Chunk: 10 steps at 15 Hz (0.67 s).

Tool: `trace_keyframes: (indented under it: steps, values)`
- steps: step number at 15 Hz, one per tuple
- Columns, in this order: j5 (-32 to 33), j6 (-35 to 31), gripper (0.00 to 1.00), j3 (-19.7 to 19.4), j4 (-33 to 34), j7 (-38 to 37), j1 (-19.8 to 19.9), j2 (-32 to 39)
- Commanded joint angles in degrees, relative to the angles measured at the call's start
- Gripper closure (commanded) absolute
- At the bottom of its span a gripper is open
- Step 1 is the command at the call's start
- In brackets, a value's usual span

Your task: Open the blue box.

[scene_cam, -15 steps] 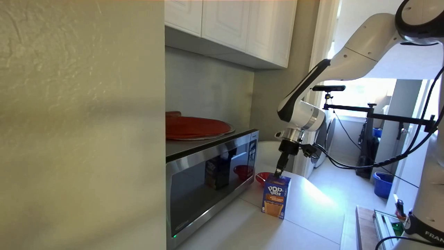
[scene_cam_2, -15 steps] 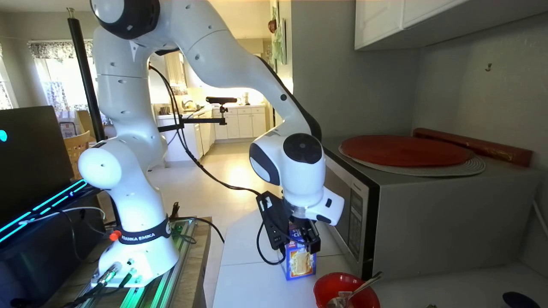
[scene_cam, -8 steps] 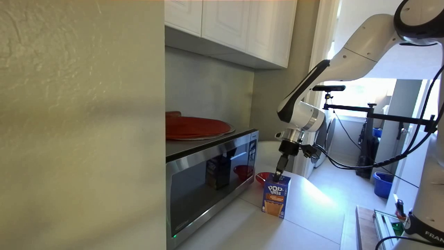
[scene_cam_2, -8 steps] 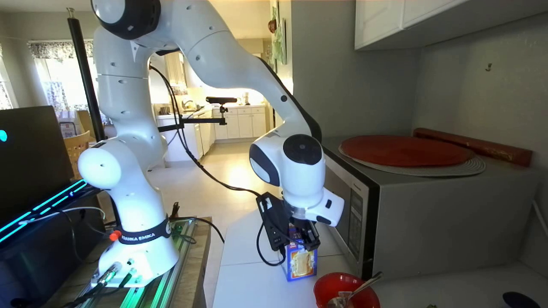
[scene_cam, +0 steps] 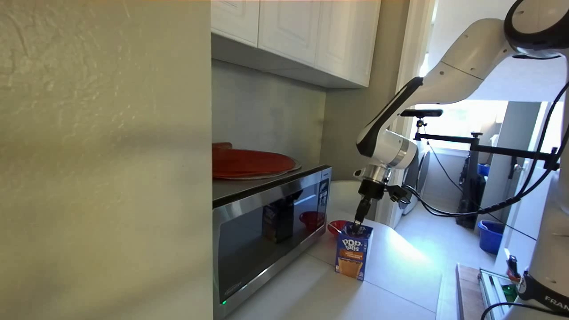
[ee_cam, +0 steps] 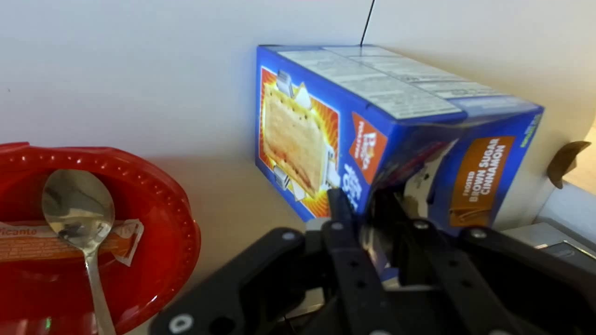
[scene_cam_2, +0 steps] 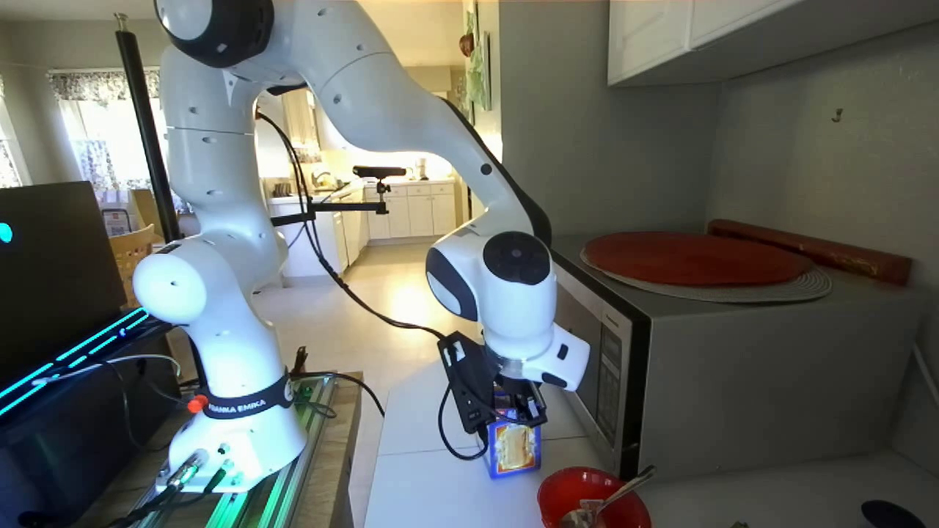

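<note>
One blue box has shifted slightly beneath the end effector, two fingers narrowly parted.

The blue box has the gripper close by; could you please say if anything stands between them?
Nothing visible does: in the wrist view, the gripper is at the top of the blue box; the red bowl sits off to the side.

The box reads "Pop-Tarts", "Frosted Brown Sugar Cinnamon"; a packet, "Picante"; the arm base, "Franka Emika".
</note>
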<state>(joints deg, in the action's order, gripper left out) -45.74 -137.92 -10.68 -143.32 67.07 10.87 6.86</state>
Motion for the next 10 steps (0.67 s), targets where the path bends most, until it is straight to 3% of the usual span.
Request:
trace_keyframes:
  steps: [1, 2, 3, 4, 6, 10]
  values:
    - [-1.33, -1.01, 1.0, 0.8, -0.76, 1.95, 0.98, 0.06]
    - [-1.29, -0.97, 1.0, 0.79, -0.8, 1.93, 1.03, 0.07]
    - [-1.25, -0.79, 0.91, 0.74, -0.85, 1.61, 1.08, 0.0]
    - [-0.82, -0.83, 0.71, 0.69, -0.91, 1.3, 1.08, -0.04]
    - [-0.61, -0.47, 0.67, 0.6, -1.11, 1.35, 1.21, -0.51]
    - [1.19, 1.27, 0.41, 0.3, -1.56, -0.61, 1.2, -2.27]
